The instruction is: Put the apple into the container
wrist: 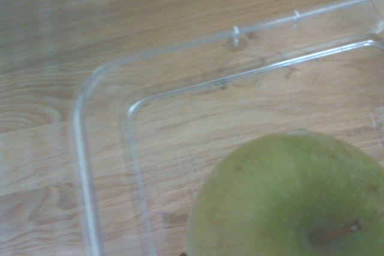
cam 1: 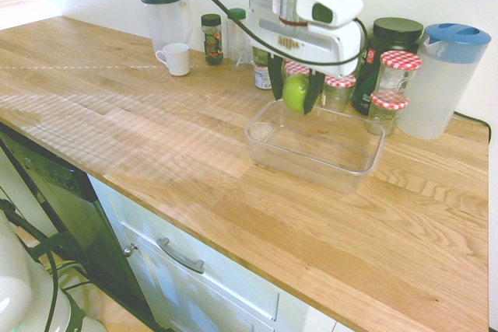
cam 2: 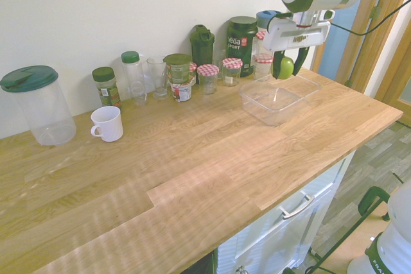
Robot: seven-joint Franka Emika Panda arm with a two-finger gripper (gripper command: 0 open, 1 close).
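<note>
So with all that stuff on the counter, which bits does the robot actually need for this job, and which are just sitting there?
Needed for the job:
- apple, held between the jaws of the gripper
- container, the clear tub under it

Just sitting there:
- white mug
- green-lidded pitcher
- blue-lidded pitcher
- red-checked-lid jars
- black shaker bottle
- spice jar
</note>
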